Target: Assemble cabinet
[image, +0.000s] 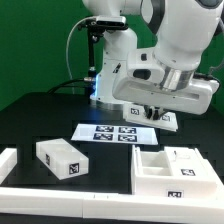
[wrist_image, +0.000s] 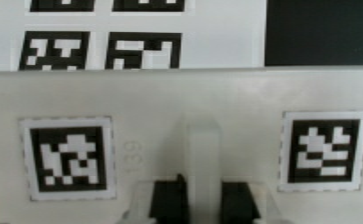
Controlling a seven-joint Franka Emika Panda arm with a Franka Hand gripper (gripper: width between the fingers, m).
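Observation:
My gripper [image: 155, 112] hangs above the back of the table, past the marker board [image: 108, 133]. In the wrist view my gripper [wrist_image: 204, 200] has its two dark fingers [wrist_image: 165, 200] close together on either side of the raised middle ridge of a white panel [wrist_image: 196, 110]. The panel carries two marker tags and fills most of that view. In the exterior view most of the tagged white panel [image: 168, 121] shows by the fingers. The white cabinet box [image: 170, 165] with inner compartments stands at the exterior view's front right. A white tagged block [image: 60, 158] lies at the front left.
A long white rail [image: 70, 196] runs along the front edge, with another white rail piece [image: 6, 163] at the exterior view's left. The marker board also shows beyond the panel in the wrist view [wrist_image: 107, 40]. The arm's base and cables stand at the back.

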